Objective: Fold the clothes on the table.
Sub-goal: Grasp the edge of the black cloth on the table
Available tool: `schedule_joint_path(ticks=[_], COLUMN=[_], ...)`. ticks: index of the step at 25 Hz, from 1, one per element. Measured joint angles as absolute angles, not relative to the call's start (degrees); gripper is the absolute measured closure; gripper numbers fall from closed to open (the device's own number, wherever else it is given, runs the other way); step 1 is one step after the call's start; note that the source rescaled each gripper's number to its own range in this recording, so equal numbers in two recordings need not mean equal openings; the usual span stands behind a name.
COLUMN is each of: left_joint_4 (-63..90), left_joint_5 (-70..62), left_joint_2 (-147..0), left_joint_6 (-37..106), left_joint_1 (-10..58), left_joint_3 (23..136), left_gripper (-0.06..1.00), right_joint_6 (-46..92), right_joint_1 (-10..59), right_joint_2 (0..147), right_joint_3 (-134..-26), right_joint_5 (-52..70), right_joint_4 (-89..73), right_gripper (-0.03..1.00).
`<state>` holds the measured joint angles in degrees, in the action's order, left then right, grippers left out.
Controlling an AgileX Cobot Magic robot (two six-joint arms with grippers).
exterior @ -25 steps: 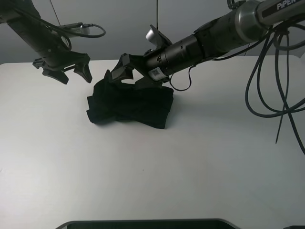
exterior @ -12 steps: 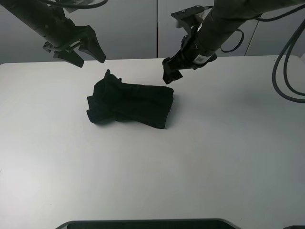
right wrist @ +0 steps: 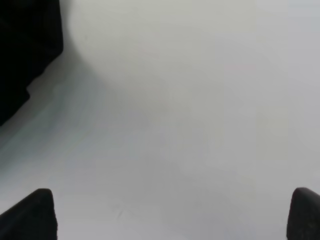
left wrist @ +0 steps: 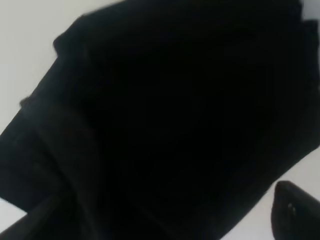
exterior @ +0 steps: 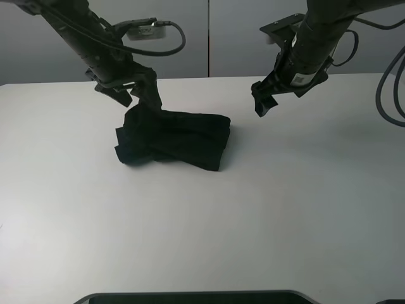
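A black garment point(exterior: 174, 139) lies bunched and partly folded on the white table point(exterior: 202, 221), left of centre. My left gripper point(exterior: 139, 98) hangs open just over the garment's back left corner. In the left wrist view the black cloth point(left wrist: 165, 115) fills the frame, with one fingertip point(left wrist: 295, 215) at the edge. My right gripper point(exterior: 261, 104) is open and empty above bare table, to the right of the garment. The right wrist view shows its fingertips point(right wrist: 305, 215) wide apart and only a corner of the garment point(right wrist: 25, 50).
A dark tray edge point(exterior: 190, 296) runs along the table's front edge. Black cables point(exterior: 389, 95) hang at the far right behind the right arm. Grey cabinet panels point(exterior: 209, 38) stand behind the table.
My right gripper has let go of the garment and moved off to the right. My left gripper has moved right, to the garment's back left corner. The garment has stayed put.
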<state>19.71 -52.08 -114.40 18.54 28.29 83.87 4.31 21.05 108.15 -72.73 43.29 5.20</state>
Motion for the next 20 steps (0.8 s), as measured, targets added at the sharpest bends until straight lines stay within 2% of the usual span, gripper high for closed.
schedule_joint_path(ticks=[9,20], left_joint_4=[5.17,3.75], left_joint_5=[-52.51,-52.56], left_joint_2=[-118.51,-123.26], left_joint_6=[9.38,8.49], left_joint_1=[27.9,25.72], left_joint_3=[83.87,83.95], left_gripper=[-0.06,-0.06], right_joint_6=[4.09,2.37], right_joint_1=[21.05,21.03], right_joint_2=[108.15,107.75], right_joint_3=[-72.73,-72.73], right_joint_5=[45.44,46.39], right_joint_4=[5.0,4.86], right_gripper=[-0.03,-0.03])
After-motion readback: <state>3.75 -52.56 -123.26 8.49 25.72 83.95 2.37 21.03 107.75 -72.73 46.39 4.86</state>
